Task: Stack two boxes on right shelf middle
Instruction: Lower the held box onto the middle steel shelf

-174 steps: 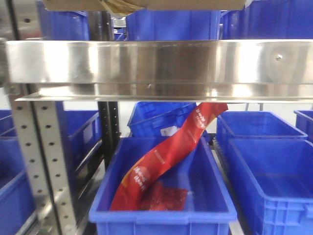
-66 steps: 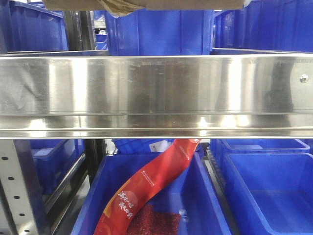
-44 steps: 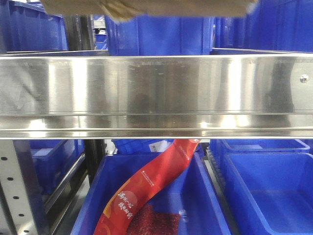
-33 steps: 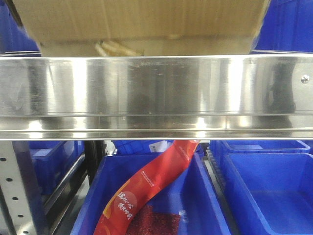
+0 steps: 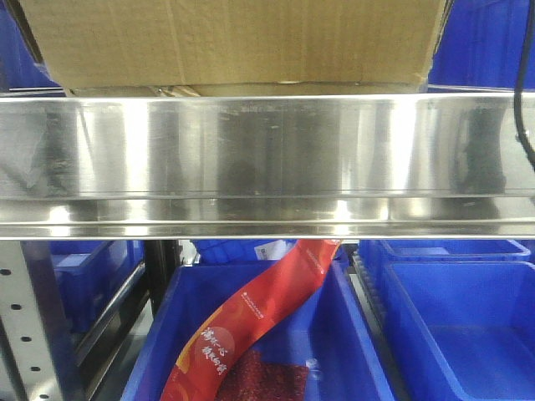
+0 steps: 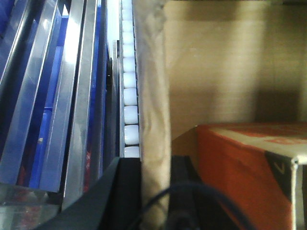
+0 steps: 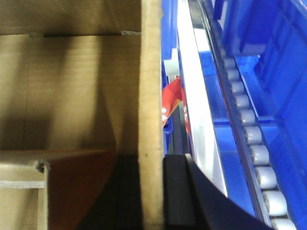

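A wide tan cardboard box (image 5: 234,42) hangs or rests just behind the front lip of the stainless-steel right shelf middle (image 5: 267,159). A darker tan strip (image 5: 242,88) lies under it; I cannot tell whether that is the second box. My left gripper (image 6: 154,163) is shut on the box's left wall (image 6: 152,96). My right gripper (image 7: 151,160) is shut on its right wall (image 7: 151,72). An orange-red carton (image 6: 244,167) lies inside the box.
Blue plastic bins (image 5: 460,326) stand below the shelf, one holding a long red packet (image 5: 251,317). More blue bins (image 5: 485,42) stand behind the box. A perforated upright (image 5: 25,317) is at lower left. White rollers (image 6: 129,91) run beside the box. A black cable (image 5: 522,83) hangs at right.
The cardboard box has come down from the top edge of the front view and now fills the space just above the shelf lip. The shelf and the bins stayed put.
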